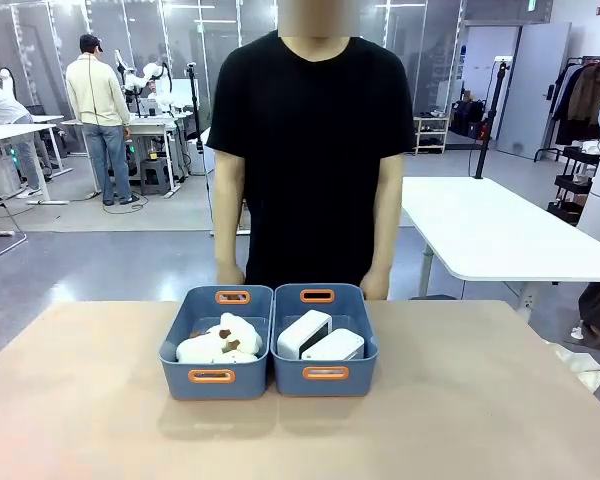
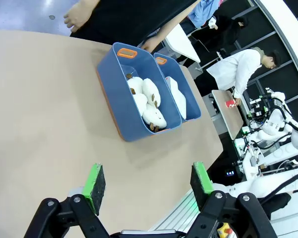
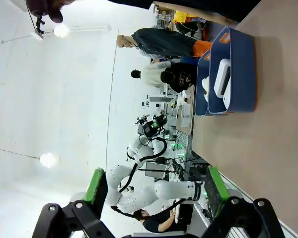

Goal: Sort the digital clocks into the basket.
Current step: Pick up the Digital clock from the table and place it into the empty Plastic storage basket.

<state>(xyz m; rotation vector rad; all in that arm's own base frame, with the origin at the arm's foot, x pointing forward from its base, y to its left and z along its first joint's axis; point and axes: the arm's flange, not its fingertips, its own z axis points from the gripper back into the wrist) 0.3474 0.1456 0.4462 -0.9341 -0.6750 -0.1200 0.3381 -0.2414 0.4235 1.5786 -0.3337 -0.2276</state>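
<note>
Both grippers, left (image 2: 148, 182) and right (image 3: 153, 186), hang released and empty well clear of the blue rectangular plastic basket (image 1: 325, 372), where two white rounded-rectangular plastic digital clocks (image 1: 318, 339) already lie, so sorting looks finished.

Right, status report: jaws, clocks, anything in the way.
Left gripper and right gripper: jaws open, holding nothing, off the bins. Both clocks in the right basket. Plush toys in the left bin. Nothing in the way.
</note>
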